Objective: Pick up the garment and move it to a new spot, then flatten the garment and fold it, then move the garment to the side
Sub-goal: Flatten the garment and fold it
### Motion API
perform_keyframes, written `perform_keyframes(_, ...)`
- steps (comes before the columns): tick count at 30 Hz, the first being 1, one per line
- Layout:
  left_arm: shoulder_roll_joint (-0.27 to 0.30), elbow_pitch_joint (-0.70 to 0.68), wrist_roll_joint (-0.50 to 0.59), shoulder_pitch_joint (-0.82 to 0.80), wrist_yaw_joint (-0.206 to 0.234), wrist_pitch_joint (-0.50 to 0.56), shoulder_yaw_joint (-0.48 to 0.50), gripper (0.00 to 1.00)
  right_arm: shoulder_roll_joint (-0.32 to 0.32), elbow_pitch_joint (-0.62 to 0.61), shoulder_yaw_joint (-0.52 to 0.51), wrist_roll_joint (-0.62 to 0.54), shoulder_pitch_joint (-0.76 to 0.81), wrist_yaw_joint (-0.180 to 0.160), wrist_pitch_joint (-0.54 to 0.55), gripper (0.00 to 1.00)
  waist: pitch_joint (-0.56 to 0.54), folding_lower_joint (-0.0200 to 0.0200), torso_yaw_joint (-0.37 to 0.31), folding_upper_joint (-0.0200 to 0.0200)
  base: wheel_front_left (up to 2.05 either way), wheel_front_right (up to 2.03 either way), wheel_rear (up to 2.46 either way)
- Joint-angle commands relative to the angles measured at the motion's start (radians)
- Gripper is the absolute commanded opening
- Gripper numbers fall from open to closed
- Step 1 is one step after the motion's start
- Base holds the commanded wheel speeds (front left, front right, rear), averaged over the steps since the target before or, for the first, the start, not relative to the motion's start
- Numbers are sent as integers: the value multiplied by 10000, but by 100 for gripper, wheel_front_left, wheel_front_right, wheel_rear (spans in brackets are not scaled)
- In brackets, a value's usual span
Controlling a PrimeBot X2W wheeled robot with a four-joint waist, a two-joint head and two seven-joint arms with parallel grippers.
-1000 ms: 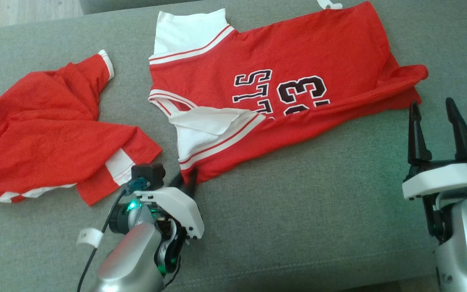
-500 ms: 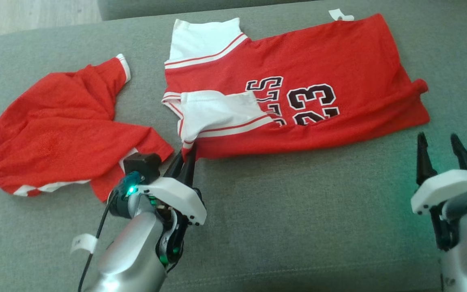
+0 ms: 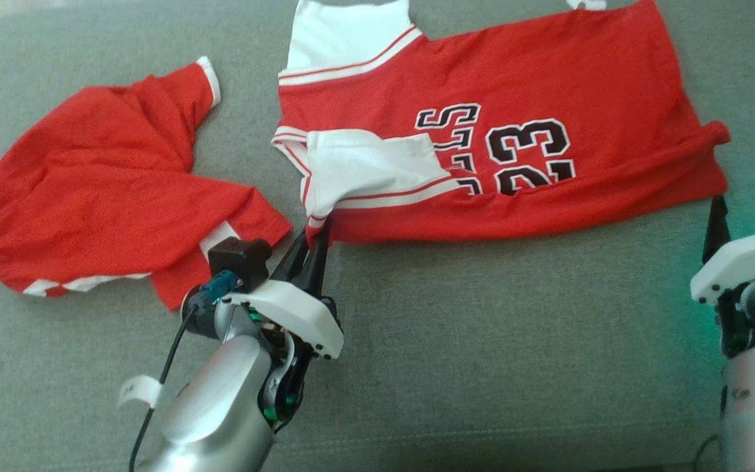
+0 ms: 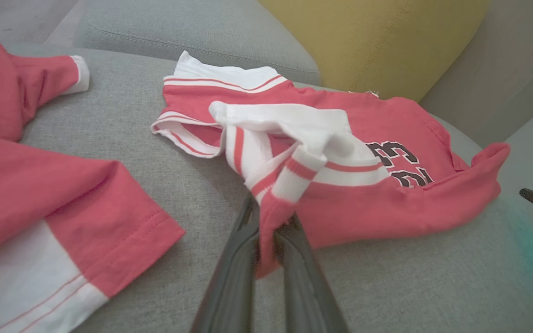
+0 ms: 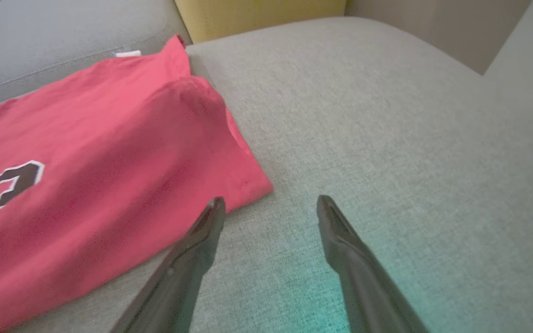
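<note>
Two dark fingers of the left hand (image 3: 315, 237) are clenched on a thin fold at the near corner of the jersey (image 3: 515, 92). That narrow bite looks the likeliest point of failure. A lift from so little cloth could let the fabric slide free, or drag the shirt by one end so that it bunches rather than spreads. The right hand (image 3: 741, 213) stands spread and empty just beside the hem corner at the jersey's right end, so any pull would come from one side alone. A second red garment (image 3: 89, 190) lies crumpled close by on the left, and a sweeping pull could snag or overlap it. The jersey lies across the grey sofa (image 3: 482, 367), mostly flat, red with white stripe-trimmed sleeves and dark, white-edged lettering and numerals. Its near edge is rolled over in a long fold and one white sleeve is flopped across the chest. The pinched corner rises slightly off the cushion. The fabric looks light and limp, likely to crease.
</note>
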Motion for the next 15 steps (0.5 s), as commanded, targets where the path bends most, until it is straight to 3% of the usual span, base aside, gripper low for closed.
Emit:
perform_keyframes(1, 94, -458, 132, -339, -68, -133, 235, 0, 80, -24, -58, -74, -585, 2, 94, 100, 242, 0, 106, 0, 0, 0, 0)
perform_keyframes(15, 81, -1166, 528, -655, -288, -135, 378, 0, 74, 1493, -1790, -705, -2299, 2, 181, 100, 1145, 0, 468, 0, 0, 0, 0)
